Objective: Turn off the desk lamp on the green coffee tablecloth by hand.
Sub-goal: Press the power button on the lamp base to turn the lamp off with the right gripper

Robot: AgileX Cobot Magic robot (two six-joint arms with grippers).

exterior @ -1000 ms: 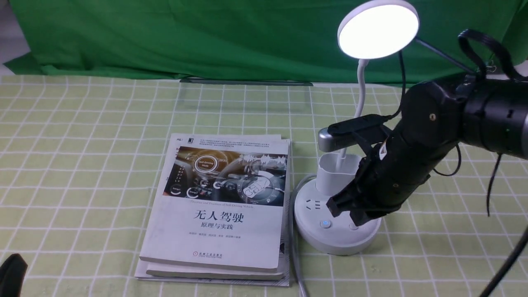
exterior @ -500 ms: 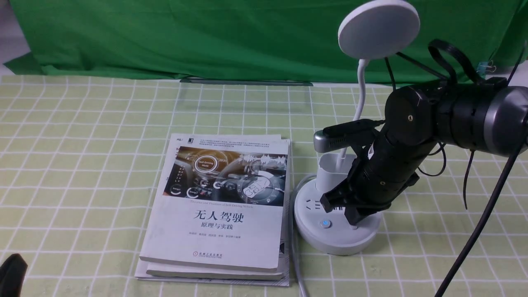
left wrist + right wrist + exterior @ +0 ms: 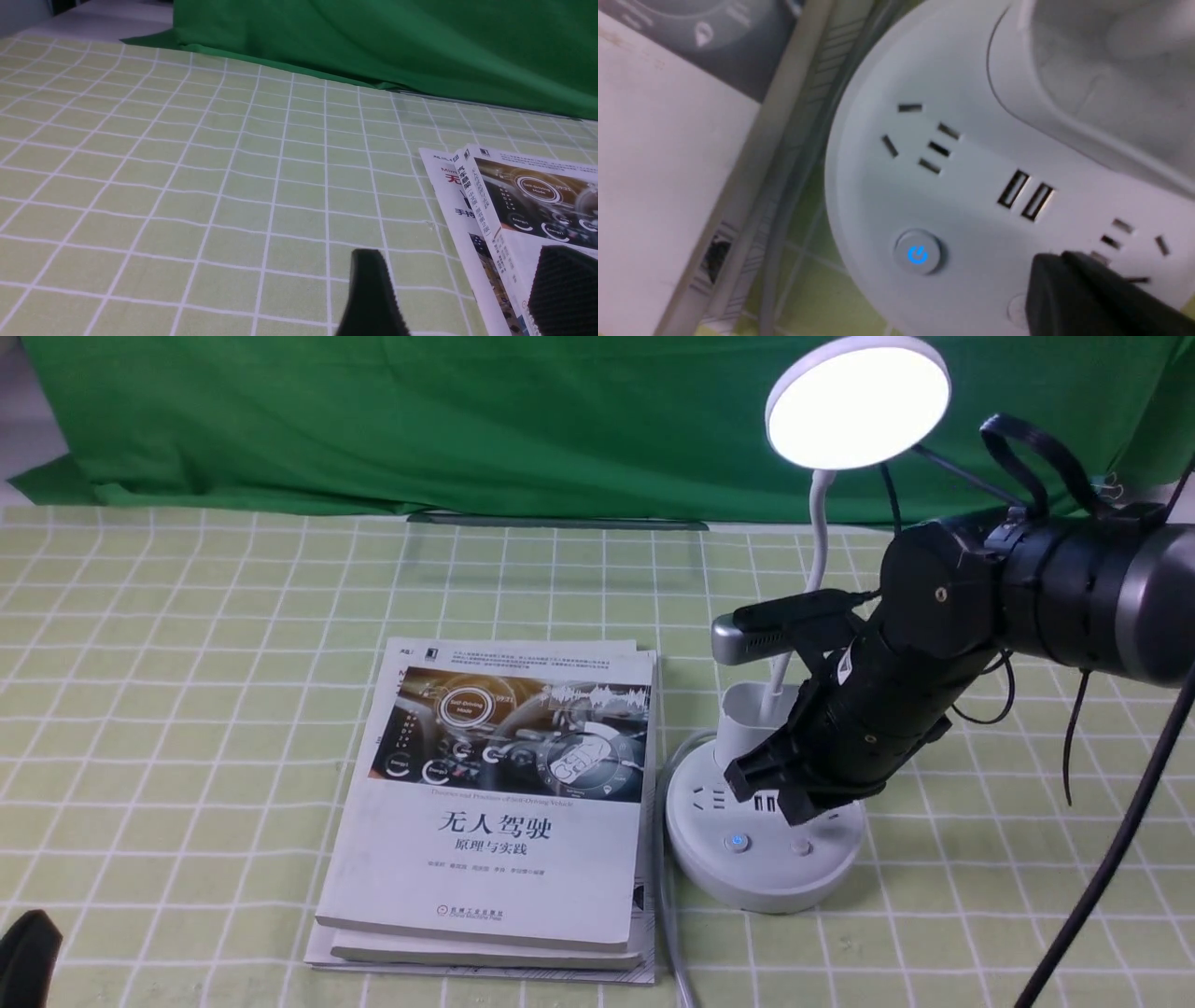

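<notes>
Shifted slightly over the lamp base since the frame half a second ago, the right black gripper with slim dark fingers (image 3: 794,803) now hovers above it, fingers together and holding nothing. That shift has uncovered the plain round white button (image 3: 800,847) beside the blue-lit power button (image 3: 737,842). Above, the white desk lamp with a round disc head and bendy neck (image 3: 858,403) glows again, its face dark in that frame. It stands on the light yellow-green cloth with white grid lines (image 3: 233,756), just right of the stacked books (image 3: 504,859), which have not moved. At the left, the black left gripper (image 3: 460,298) holds its fingers apart.
</notes>
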